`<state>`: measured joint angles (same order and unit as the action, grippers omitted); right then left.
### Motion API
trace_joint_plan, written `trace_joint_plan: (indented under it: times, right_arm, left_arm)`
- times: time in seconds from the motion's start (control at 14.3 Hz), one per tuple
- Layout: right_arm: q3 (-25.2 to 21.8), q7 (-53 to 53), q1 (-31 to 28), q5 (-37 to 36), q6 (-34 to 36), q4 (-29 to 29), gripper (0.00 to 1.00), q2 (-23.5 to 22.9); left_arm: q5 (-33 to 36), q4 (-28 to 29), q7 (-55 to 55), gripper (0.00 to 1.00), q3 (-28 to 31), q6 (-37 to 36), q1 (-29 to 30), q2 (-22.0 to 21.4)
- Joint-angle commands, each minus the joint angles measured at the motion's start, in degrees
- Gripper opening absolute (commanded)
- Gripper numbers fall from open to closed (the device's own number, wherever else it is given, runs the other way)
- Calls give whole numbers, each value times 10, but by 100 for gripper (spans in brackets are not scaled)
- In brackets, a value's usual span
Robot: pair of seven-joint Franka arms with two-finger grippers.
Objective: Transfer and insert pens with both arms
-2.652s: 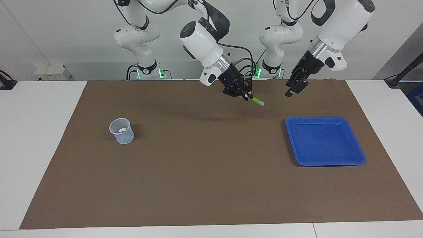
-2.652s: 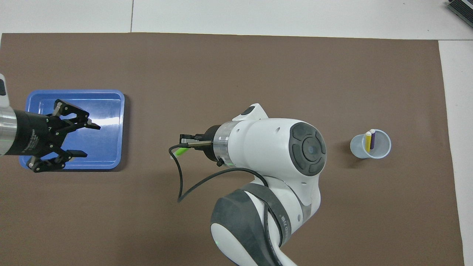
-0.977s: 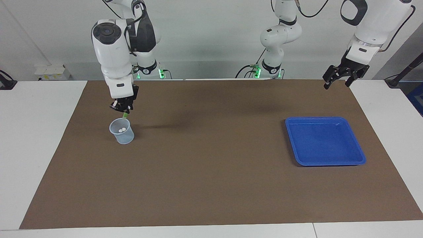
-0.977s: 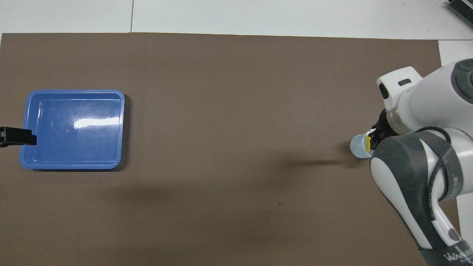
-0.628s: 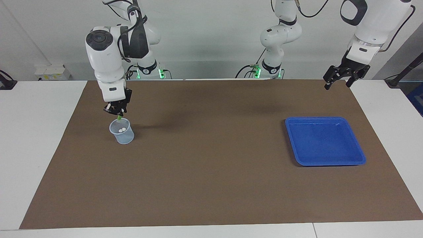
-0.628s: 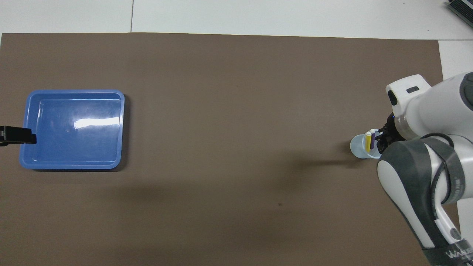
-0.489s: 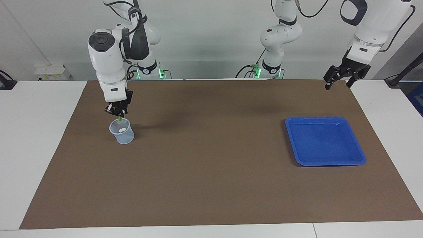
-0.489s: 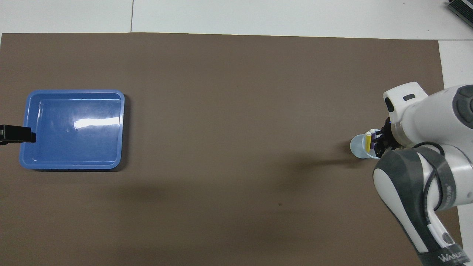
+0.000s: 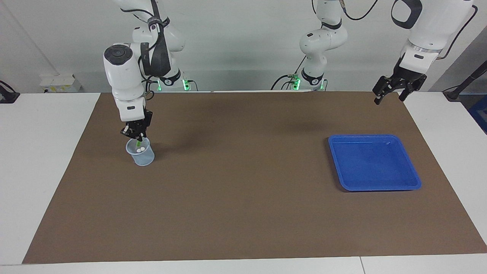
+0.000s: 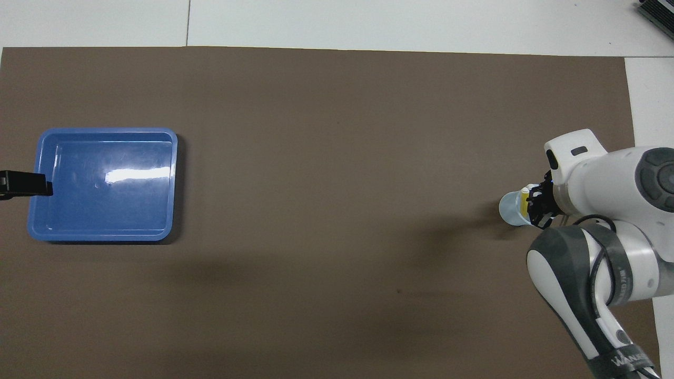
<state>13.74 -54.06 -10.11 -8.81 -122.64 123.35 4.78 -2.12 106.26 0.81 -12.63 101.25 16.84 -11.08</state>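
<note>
Cup (image 9: 141,155) w/ two pens; right gripper (image 9: 136,134) lowering green pen (image 9: 138,142) in.

Your cup (image 9: 140,151) stands on the mat (image 9: 243,213) toward the right arm's end of the table, with the tray (image 9: 412,177) well apart from it toward the left arm's end — the two sit about equally near to the robots. Inside the cup you have two pens (image 9: 140,149) standing with their cap ends up. The right gripper (image 9: 134,134) hangs directly over the cup's mouth, and the third pen (image 9: 138,144) reaches down from it into the cup beside the other two. The left gripper (image 9: 390,92) is up at the left arm's end of the mat, by the tray's outer rim.
</note>
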Motion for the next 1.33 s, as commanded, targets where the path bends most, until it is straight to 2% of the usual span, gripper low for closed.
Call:
trace_joint_plan:
  times: [0.0, 0.14, 0.21, 0.28, 0.56, 0.77, 1.05, 1.26]
  right_arm:
    - [7, -1, -10, -8, 0, 13, 100, 15]
    - [7, 2, -9, 0, 21, 3, 100, 17]
    - [8, 11, -7, 3, 36, -10, 100, 20]
    - [8, 17, -4, 8, 58, -26, 100, 21]
    - [9, 69, -1, 66, 163, -116, 100, 23]
    - [11, 125, 0, 84, 241, -183, 100, 23]
    - [8, 246, -2, 124, 350, -267, 100, 30]
    - [3, 293, -9, 123, 400, -284, 100, 39]
  left_arm:
    - [11, -27, -17, 100, 24, -11, -35, 23]
    - [12, -32, -16, 100, 136, -11, -141, 24]
    - [12, -39, -16, 100, 175, -12, -178, 28]
    - [12, -43, -16, 100, 187, -13, -190, 37]
    - [17, -64, -16, 100, 184, -31, -203, 40]
    - [27, -86, -16, 100, 183, -46, -220, 68]
    - [27, -96, -16, 100, 169, -41, -216, 86]
    - [26, -96, -14, 100, 137, -33, -197, 91]
